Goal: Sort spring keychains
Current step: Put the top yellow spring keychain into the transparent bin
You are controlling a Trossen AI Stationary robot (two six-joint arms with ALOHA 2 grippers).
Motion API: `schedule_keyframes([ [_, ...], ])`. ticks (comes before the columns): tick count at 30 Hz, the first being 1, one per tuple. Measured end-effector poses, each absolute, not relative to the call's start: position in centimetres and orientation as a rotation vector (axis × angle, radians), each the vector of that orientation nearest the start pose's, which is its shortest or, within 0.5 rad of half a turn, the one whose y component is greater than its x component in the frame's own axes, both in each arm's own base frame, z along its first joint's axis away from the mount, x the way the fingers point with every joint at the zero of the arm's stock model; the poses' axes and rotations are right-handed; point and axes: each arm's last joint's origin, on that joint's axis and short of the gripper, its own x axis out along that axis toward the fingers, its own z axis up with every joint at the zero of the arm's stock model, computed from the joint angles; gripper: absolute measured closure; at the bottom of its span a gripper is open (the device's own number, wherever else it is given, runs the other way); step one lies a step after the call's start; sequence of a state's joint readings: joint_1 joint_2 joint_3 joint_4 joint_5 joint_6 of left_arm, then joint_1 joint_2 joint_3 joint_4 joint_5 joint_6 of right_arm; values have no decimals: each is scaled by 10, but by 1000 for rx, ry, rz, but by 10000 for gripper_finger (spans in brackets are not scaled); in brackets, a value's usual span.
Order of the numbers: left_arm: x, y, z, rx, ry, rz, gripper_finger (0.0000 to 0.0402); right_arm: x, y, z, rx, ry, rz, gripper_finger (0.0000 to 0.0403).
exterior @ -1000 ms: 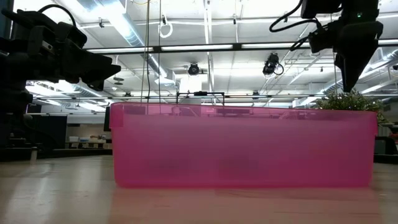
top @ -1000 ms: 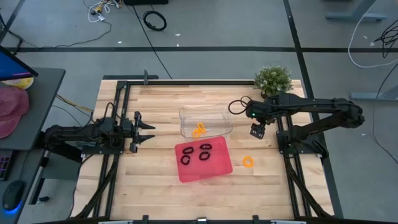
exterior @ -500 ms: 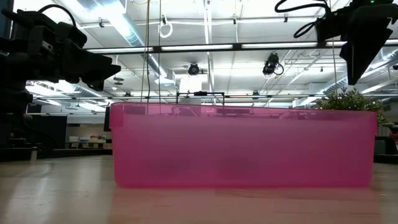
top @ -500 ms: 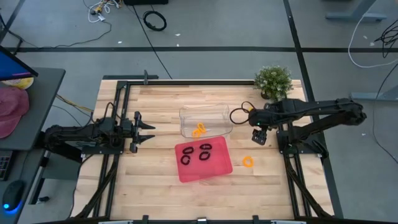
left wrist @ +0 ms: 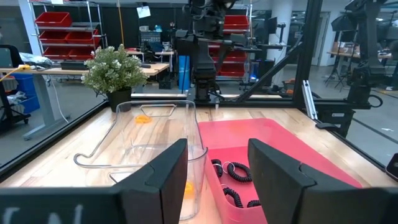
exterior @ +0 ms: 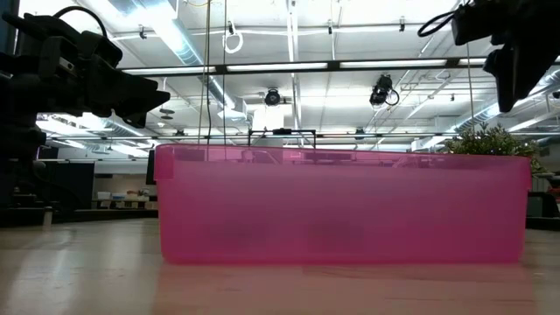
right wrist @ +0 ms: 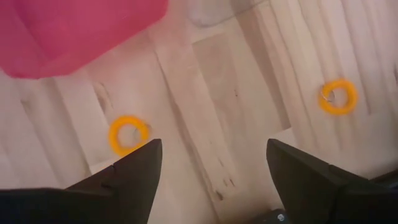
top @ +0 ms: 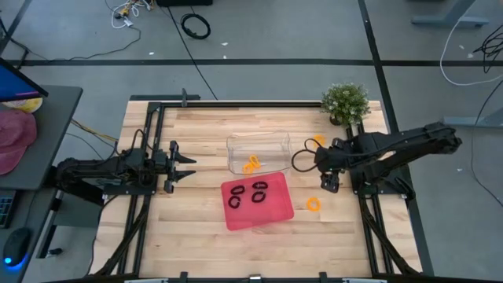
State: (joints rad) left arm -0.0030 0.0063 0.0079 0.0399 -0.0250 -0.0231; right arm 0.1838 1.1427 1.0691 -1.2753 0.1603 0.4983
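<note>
— Right gripper (top: 329,183) sits right of centre in the overhead frame, fingers spread wide and nothing between them. It hangs high above the table, near one orange keychain (top: 313,204) lying on the bare wood, lower right of the red tray (top: 271,214).

— And its own camera?

— Two dark fingers (right wrist: 121,180) at the bottom of the frame, wide apart. One orange ring (right wrist: 129,134) lies on the planks at lower left, a second orange ring (right wrist: 338,96) at upper right, well apart from the first. The pink corner of the tray (right wrist: 74,28) fills the upper left.

— That second one overhead?

— A small orange loop (top: 318,141) above the gripper in the frame, near the potted plant (top: 345,102).

— What's already in the containers?

— Black keychains (top: 259,191) lie in the red tray at centre, at least three dark coils. The clear bin (top: 236,161) just above it holds orange keychains (top: 251,164), bunched so I can't count them.

— Left side?

— Left gripper (top: 187,167) waits at the left of the frame, level with the clear bin, pointing at it, fingers partly open and holding nothing. Its wrist picture shows both fingers (left wrist: 165,177) apart, the clear bin (left wrist: 155,134) and black coils (left wrist: 233,171) in the tray (left wrist: 298,149) beyond.

— The table-height camera?

— Pink tray wall (exterior: 341,206) across the middle; the keychains are hidden behind it.
</note>
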Motion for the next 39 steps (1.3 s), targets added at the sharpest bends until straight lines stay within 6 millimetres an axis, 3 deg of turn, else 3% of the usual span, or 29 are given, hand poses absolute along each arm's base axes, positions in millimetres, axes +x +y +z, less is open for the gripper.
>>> schedule_keyframes([
  [39,98,0,170,-24,-42,21,229,162,80,291,153,1294,-168,112],
])
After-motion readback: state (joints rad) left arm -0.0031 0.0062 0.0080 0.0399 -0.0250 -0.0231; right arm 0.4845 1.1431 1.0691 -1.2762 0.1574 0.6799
